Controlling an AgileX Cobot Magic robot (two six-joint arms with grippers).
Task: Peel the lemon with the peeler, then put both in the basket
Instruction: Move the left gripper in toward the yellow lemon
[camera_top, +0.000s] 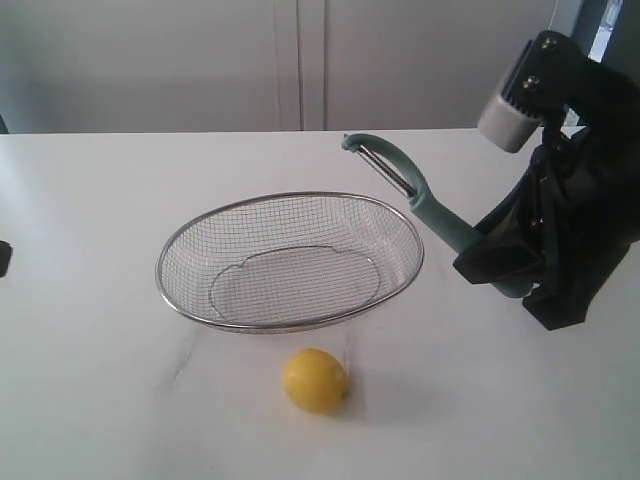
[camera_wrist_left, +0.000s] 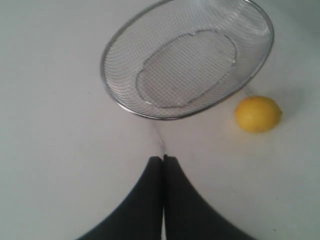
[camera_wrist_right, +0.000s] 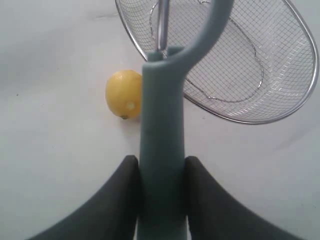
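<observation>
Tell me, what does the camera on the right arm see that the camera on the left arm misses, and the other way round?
Only the right wrist view shows the peeler, clamped by its handle in the right end effector, with its head pointing toward the basket.

Only the left wrist view shows the left end effector, shut with nothing in it.

Both views show the empty wire basket and the lemon lying beside it, outside the rim, on the white table.
</observation>
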